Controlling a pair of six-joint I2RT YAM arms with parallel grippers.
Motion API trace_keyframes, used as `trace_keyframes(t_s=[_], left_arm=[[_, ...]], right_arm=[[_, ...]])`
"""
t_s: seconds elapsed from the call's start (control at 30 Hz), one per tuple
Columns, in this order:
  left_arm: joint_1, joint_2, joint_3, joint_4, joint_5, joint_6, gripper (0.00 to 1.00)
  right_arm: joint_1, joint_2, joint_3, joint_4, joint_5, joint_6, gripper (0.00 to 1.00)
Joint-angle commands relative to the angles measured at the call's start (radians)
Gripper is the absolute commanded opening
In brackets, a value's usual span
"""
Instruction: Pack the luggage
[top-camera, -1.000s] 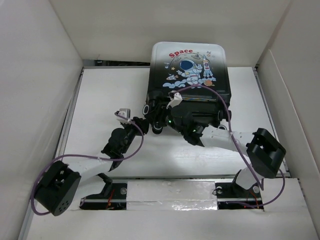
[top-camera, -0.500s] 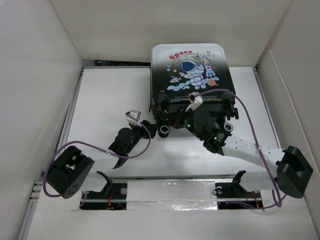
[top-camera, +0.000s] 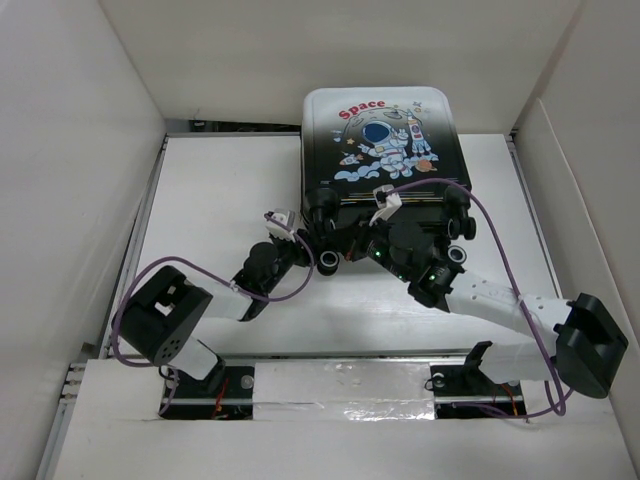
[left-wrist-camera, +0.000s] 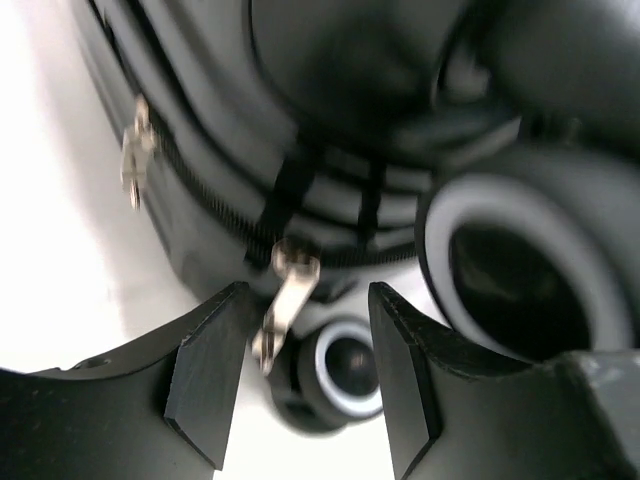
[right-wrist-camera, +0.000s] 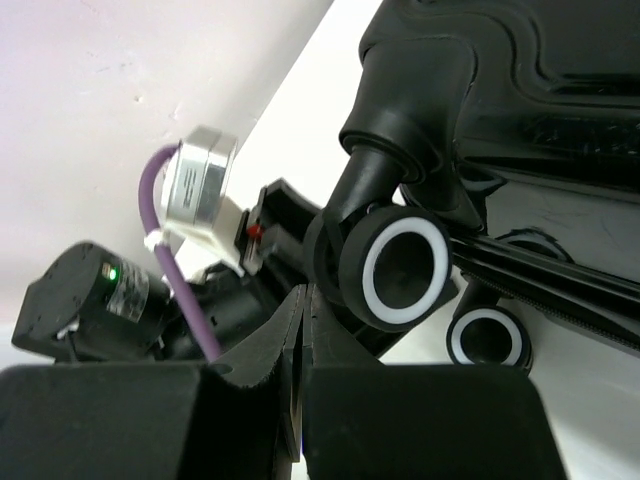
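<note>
The luggage (top-camera: 380, 140), a glossy suitcase with an astronaut print, lies closed at the back of the table with its black wheels (top-camera: 329, 262) toward me. My left gripper (top-camera: 303, 243) is at its near left corner. In the left wrist view that gripper (left-wrist-camera: 308, 300) is open, and a metal zipper pull (left-wrist-camera: 287, 295) hangs between its fingers in front of a wheel (left-wrist-camera: 347, 369). My right gripper (top-camera: 345, 238) sits just right of it at the wheel edge. It (right-wrist-camera: 305, 300) is shut on nothing, below a white-ringed wheel (right-wrist-camera: 405, 265).
White walls box in the table on the left, back and right. The left arm's silver wrist camera (right-wrist-camera: 195, 190) and purple cable (right-wrist-camera: 185, 290) are close beside my right fingers. Bare table (top-camera: 210, 200) lies left of the suitcase.
The left arm has advanced up and right to the suitcase's near left corner. The right gripper has shut, and its elbow has swung out to the right.
</note>
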Motion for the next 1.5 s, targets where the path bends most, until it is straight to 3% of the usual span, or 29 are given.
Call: trace_keyframes(t_s=[0.0,0.13,0.23,0.37,0.43,0.57,0.87,1.13,1.33,1.47], left_arm=[[0.003,0.006,0.056,0.109,-0.026,0.020,0.47],[0.003,0.029,0.065,0.116,-0.055,0.036,0.44],[0.003,0.060,0.088,0.123,-0.052,0.046,0.36],[0.003,0.086,0.094,0.131,-0.038,0.039,0.30],[0.003,0.100,0.094,0.132,-0.043,0.037,0.27],[0.003,0.112,0.100,0.137,-0.055,0.042,0.00],[0.003,0.092,0.045,0.197,-0.055,0.019,0.00],[0.003,0.046,0.016,0.212,-0.066,0.019,0.00],[0.015,0.055,-0.001,0.241,-0.083,0.010,0.00],[0.026,0.064,-0.007,0.260,-0.077,-0.001,0.00]], right_arm=[[-0.001,-0.002,0.011,0.056,-0.023,-0.025,0.00],[-0.001,0.004,0.013,0.053,-0.027,-0.030,0.11],[-0.001,0.004,0.010,0.056,-0.036,-0.030,0.21],[-0.001,0.007,0.019,0.042,-0.039,-0.037,0.46],[-0.001,0.013,0.022,0.038,-0.038,-0.042,0.53],[-0.001,0.039,0.034,0.039,-0.062,-0.043,0.66],[-0.001,0.163,0.145,0.007,-0.026,-0.051,0.91],[-0.001,0.294,0.304,-0.067,0.094,-0.053,0.96],[-0.015,0.364,0.350,-0.099,0.152,-0.017,0.91],[-0.015,0.429,0.450,-0.223,0.151,-0.046,0.86]])
